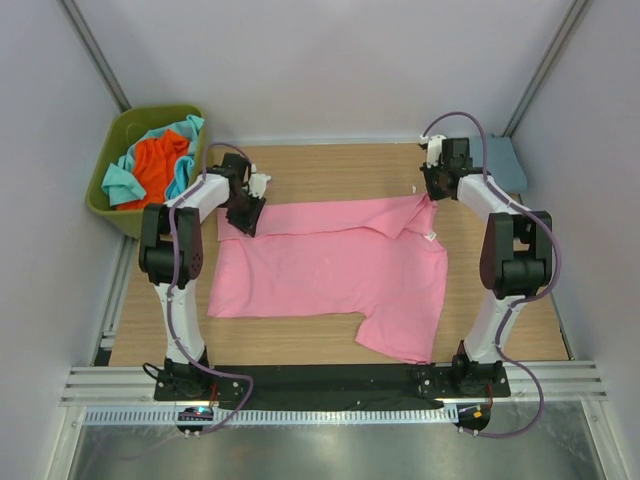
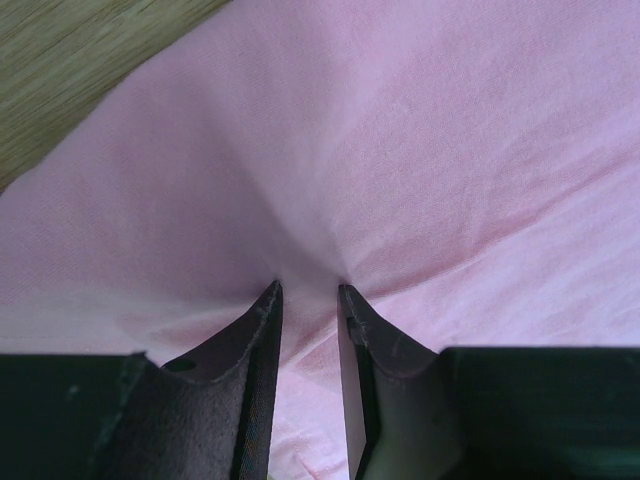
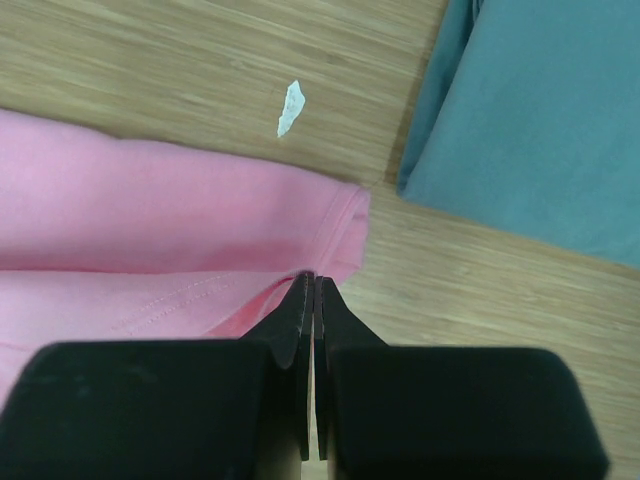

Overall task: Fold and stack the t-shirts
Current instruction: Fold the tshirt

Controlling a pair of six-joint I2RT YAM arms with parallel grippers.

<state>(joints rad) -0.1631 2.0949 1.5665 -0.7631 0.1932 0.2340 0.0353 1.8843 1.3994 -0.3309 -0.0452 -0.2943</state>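
Observation:
The pink t-shirt point(image 1: 330, 265) lies spread on the wooden table, its far edge folded over toward the middle. My left gripper point(image 1: 248, 207) is at the shirt's far left corner. In the left wrist view the gripper point(image 2: 310, 290) is closing on a pinch of pink cloth point(image 2: 400, 150) that tents up to the tips. My right gripper point(image 1: 432, 192) is at the far right corner. In the right wrist view it point(image 3: 314, 277) is shut on the pink hem point(image 3: 345, 225). A dusty blue-grey shirt point(image 1: 503, 160) lies folded at the far right, also in the right wrist view point(image 3: 540, 120).
An olive-green bin point(image 1: 108, 205) at the far left holds the orange shirt point(image 1: 160, 165) and the teal shirt point(image 1: 122, 182). A small white scrap point(image 3: 290, 108) lies on the wood beyond the pink shirt. Grey walls enclose the table.

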